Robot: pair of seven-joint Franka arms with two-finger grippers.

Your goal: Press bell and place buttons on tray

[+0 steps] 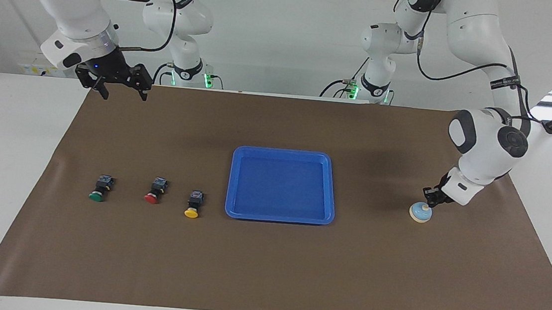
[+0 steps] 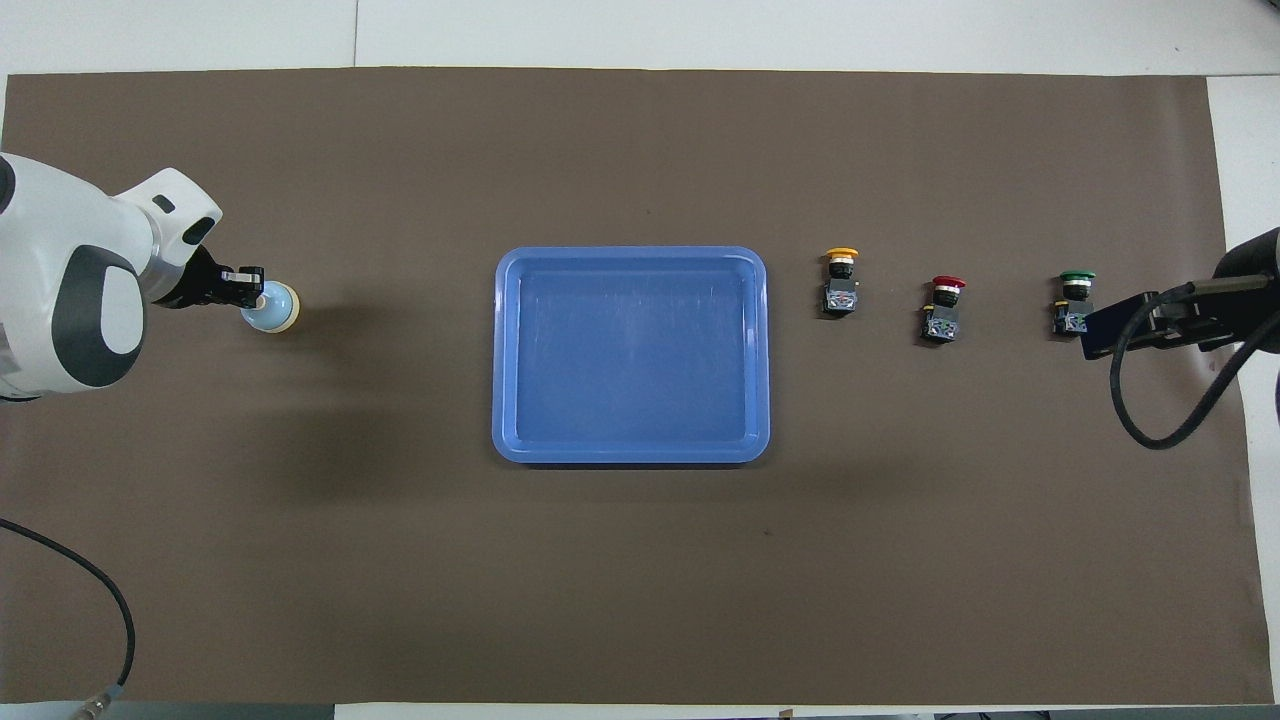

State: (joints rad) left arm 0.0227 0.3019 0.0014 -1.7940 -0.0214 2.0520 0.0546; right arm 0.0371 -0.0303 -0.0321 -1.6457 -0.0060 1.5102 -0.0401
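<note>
The light-blue bell (image 1: 421, 212) stands on the brown mat toward the left arm's end; it also shows in the overhead view (image 2: 275, 308). My left gripper (image 1: 430, 198) is shut, its tips just off the top of the bell (image 2: 245, 288), the knob in view. The green button (image 1: 98, 192), red button (image 1: 153, 194) and yellow button (image 1: 193, 207) lie in a row on the mat beside the blue tray (image 1: 281, 185), which holds nothing. My right gripper (image 1: 120, 91) is open and empty, up in the air over the mat's edge at the right arm's end.
The tray (image 2: 630, 355) sits mid-mat between the bell and the yellow button (image 2: 840, 285). The red button (image 2: 943, 305) and green button (image 2: 1072, 300) follow toward the right arm's end. White table surrounds the mat. A black cable (image 2: 1150, 420) hangs from the right arm.
</note>
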